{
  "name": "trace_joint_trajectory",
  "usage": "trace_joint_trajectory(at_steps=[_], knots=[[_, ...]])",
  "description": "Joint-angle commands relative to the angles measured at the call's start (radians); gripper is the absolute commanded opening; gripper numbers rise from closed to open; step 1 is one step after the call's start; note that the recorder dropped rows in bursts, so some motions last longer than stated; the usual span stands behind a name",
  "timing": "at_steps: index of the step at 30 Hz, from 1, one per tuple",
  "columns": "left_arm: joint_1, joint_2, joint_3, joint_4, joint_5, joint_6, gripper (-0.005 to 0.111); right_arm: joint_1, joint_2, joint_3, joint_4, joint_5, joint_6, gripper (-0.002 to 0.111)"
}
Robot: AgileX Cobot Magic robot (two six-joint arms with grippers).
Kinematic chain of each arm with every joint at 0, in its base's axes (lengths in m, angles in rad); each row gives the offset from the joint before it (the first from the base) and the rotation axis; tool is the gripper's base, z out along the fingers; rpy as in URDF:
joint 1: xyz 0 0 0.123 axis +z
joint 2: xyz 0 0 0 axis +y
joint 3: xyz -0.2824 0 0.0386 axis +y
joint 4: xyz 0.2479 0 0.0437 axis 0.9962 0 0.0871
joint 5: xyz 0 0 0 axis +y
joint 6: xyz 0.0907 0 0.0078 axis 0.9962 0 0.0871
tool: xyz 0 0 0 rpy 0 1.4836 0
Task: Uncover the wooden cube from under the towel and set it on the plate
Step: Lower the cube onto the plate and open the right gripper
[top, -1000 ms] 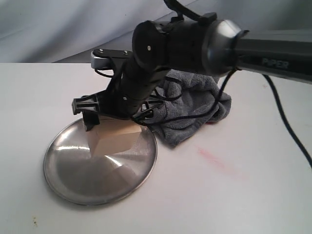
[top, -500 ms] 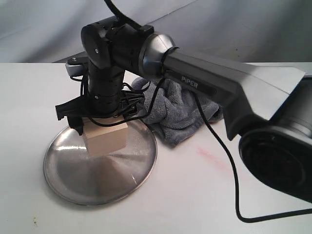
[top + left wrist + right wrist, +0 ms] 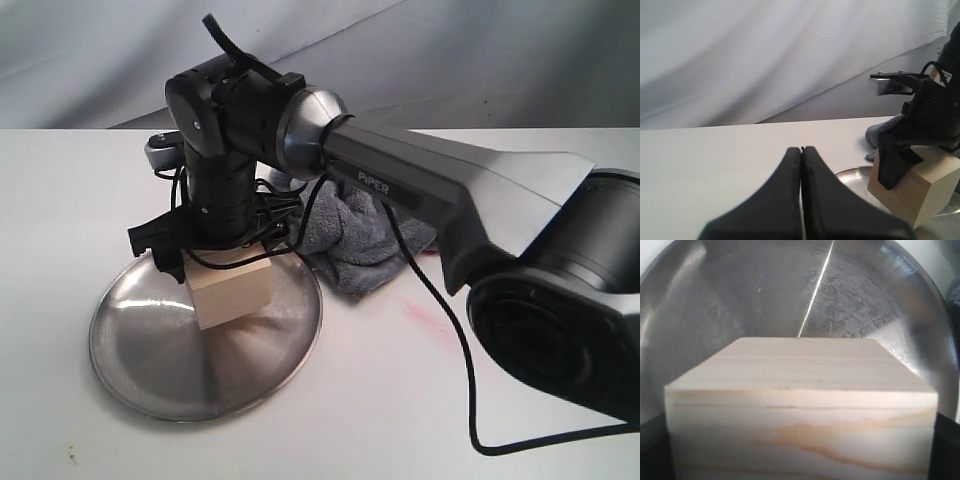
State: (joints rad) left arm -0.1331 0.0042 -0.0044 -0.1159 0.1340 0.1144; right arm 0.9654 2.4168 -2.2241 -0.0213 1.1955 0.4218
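Right jaws: spread wide and clamped on the wooden cube [image 3: 235, 295], one on each side.
Wooden cube: tilted, over the part of the plate [image 3: 160, 370] nearer the desk's far edge; I cannot tell whether it touches the plate.
Plate: flat on the desk [image 3: 450, 420].
Towel [image 3: 365, 245]: bunched on the desk, just beside the plate's rim.
Left jaws: pressed together, holding nothing, apart from the plate.
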Motion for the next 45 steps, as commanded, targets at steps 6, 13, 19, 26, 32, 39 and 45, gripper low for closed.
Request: trace_joint_trajectory(at_steps=[6,13,19,26,32,39,45], knots=[[-0.005,-0.004,0.004,-0.002,-0.003,-0.003,0.000,-0.018,0.011,-0.011,-0.020,-0.005,0.016,0.000],[-0.005,-0.004,0.004,-0.002,-0.003,-0.003,0.000,-0.023,0.017,-0.011,-0.018,-0.005,0.019,0.000],[-0.005,-0.004,0.004,-0.002,-0.003,-0.003,0.000,-0.023,0.018,-0.011,-0.018,-0.007,0.019,0.000],[-0.005,-0.004,0.004,-0.002,-0.003,-0.003,0.000,-0.023,0.018,-0.011,0.014,-0.007,0.013,0.005],[-0.005,-0.004,0.004,-0.002,-0.003,-0.003,0.000,-0.025,0.018,-0.011,0.075,-0.007,-0.013,0.066],[-0.005,-0.004,0.004,-0.002,-0.003,-0.003,0.000,-0.025,0.018,-0.011,0.075,-0.001,0.006,0.105],[-0.005,-0.004,0.004,-0.002,-0.003,-0.003,0.000,-0.025,0.018,-0.011,0.075,-0.001,0.006,0.105]])
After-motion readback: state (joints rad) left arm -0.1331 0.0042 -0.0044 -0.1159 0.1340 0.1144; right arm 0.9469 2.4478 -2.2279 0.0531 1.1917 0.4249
